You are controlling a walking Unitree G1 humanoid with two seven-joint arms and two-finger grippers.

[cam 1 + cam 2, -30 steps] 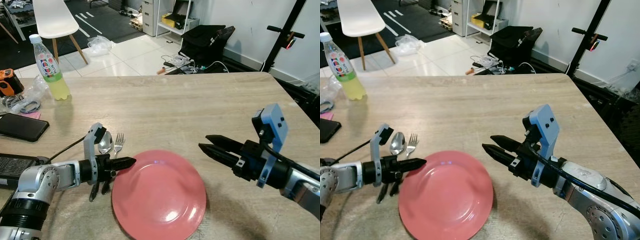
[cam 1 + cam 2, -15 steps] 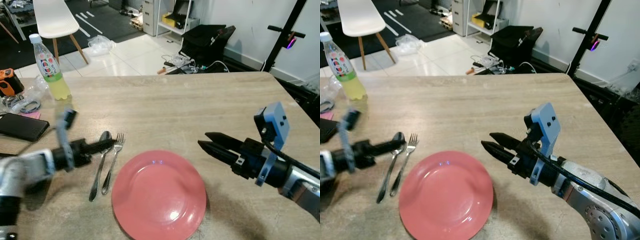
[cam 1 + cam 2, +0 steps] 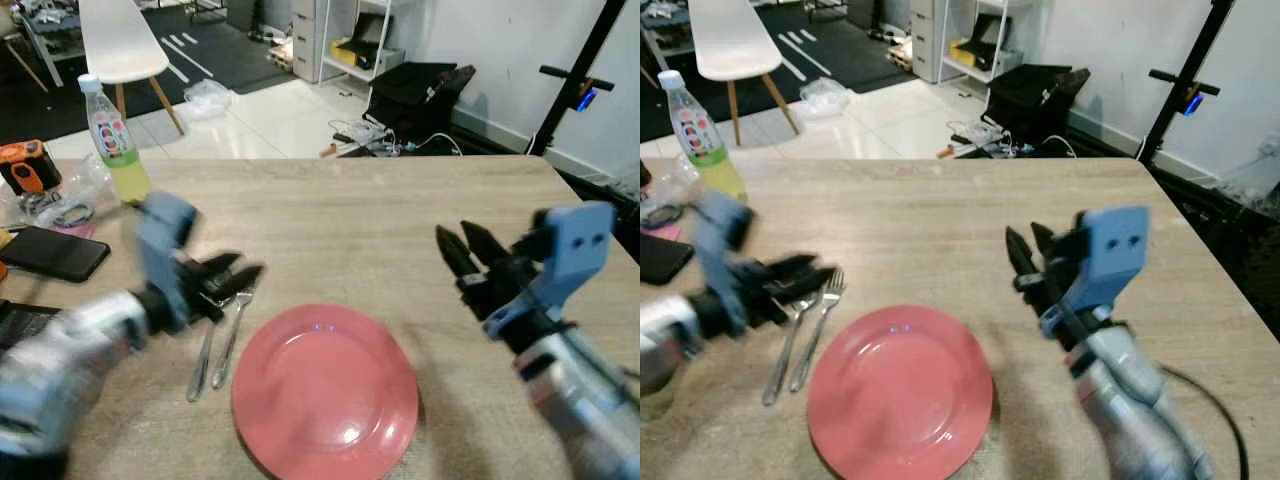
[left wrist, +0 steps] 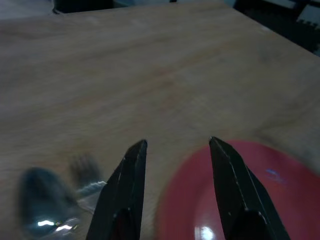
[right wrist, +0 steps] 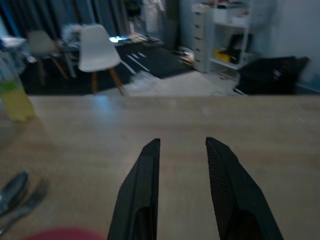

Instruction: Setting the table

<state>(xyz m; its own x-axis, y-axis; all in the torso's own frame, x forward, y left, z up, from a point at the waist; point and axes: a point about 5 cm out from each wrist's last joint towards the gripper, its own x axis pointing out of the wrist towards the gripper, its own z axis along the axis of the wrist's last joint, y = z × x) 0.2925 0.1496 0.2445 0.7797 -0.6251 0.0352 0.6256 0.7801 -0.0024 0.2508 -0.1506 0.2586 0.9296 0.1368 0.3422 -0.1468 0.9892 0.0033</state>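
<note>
Pink plate (image 3: 325, 392) at the near edge of the desk (image 3: 350, 220), spoon (image 3: 204, 345) and fork (image 3: 232, 325) side by side just off its left rim, handles toward the near edge. Left pincer (image 3: 232, 279) now lifted off the cutlery and blurred mid-swing above the fork's head, fingers spread, holding nothing; 1 second ago down among the 2 pieces at the plate's rim. Right pincer (image 3: 462, 250) swung from level to tilted up beyond the plate toward the right edge, fingers apart, empty. Bottle (image 3: 113, 140) and phone (image 3: 52, 253) near the left edge. Likely meaning: cutlery released, this place laid, both arms free for whatever comes next.
</note>
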